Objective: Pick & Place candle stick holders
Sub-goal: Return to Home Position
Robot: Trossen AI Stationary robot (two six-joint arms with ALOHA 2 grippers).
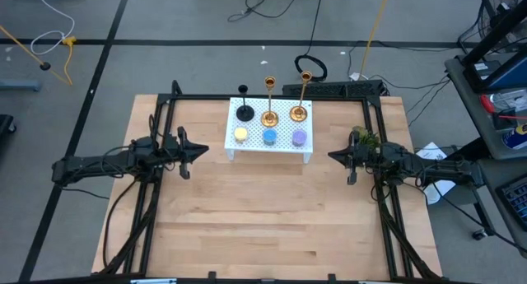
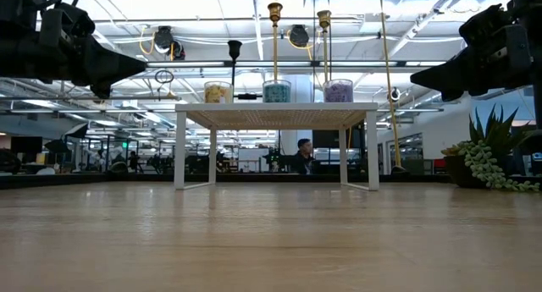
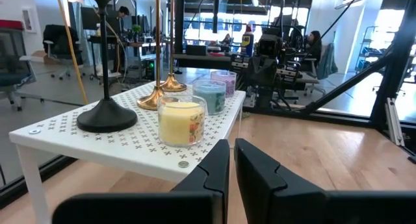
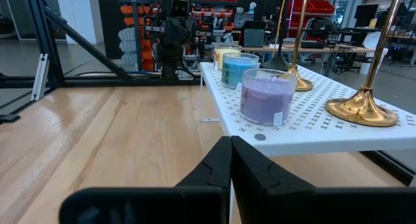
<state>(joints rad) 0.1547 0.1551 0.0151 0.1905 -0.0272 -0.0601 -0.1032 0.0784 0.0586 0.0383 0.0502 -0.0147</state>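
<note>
On the white perforated stand point(image 1: 251, 146) two brass candle stick holders point(image 1: 269, 117) point(image 1: 300, 113) and a shorter black one point(image 1: 244, 113) stand on their round bases in the far row. A yellow point(image 1: 240, 135), a blue point(image 1: 269, 137) and a lavender point(image 1: 300, 137) candle jar stand in the near row. My left gripper point(image 1: 203, 151) hovers shut to the stand's left, also seen in the left wrist view point(image 3: 232, 160). My right gripper point(image 1: 332, 156) hovers shut to the stand's right, also seen in the right wrist view point(image 4: 230, 152). Both are empty.
A small green plant point(image 1: 366, 141) sits by my right gripper near the table's right edge. A black frame point(image 1: 272, 98) runs around the far and side edges of the table. Bare wood point(image 1: 263, 218) lies on the near side of the stand.
</note>
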